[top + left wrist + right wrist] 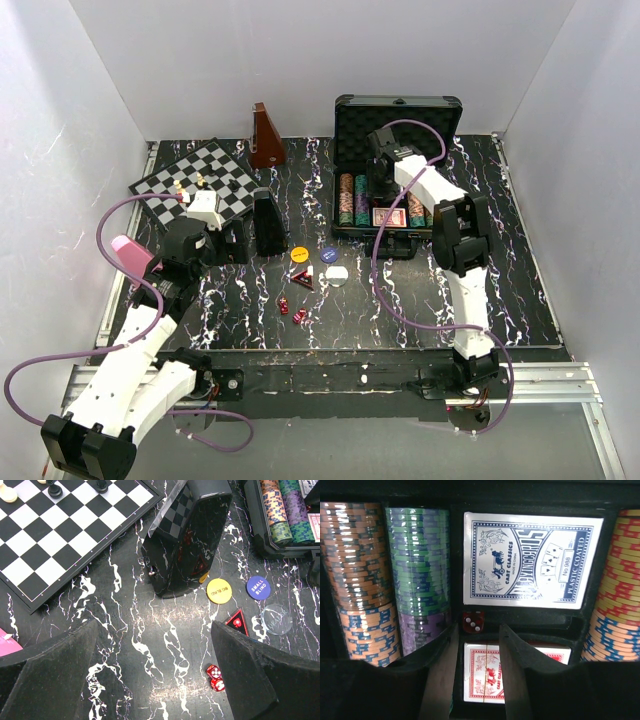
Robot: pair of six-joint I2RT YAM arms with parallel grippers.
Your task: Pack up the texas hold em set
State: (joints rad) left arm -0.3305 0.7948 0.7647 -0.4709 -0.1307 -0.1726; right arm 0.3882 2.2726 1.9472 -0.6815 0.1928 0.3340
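The black case point(398, 110) stands open at the back right, with striped chip rows point(417, 565), a blue card deck point(530, 560) and a red card deck point(482, 677) in its foam. My right gripper point(477, 632) is open and empty inside the case point(380, 180), its tips just short of a red die point(473, 621) lying in a slot. On the table lie several red dice point(216, 678), a yellow button point(218, 590), a blue button point(258, 586) and a clear white button point(276, 618). My left gripper point(160, 680) is open and empty above the table, left of the dice.
A black pyramid-shaped box point(185, 535) stands beside the chessboard point(65, 525). A red-edged black triangle point(237, 621) lies by the buttons. A brown pyramid-shaped object point(265, 137) stands at the back. A pink thing point(130, 252) lies at the left edge.
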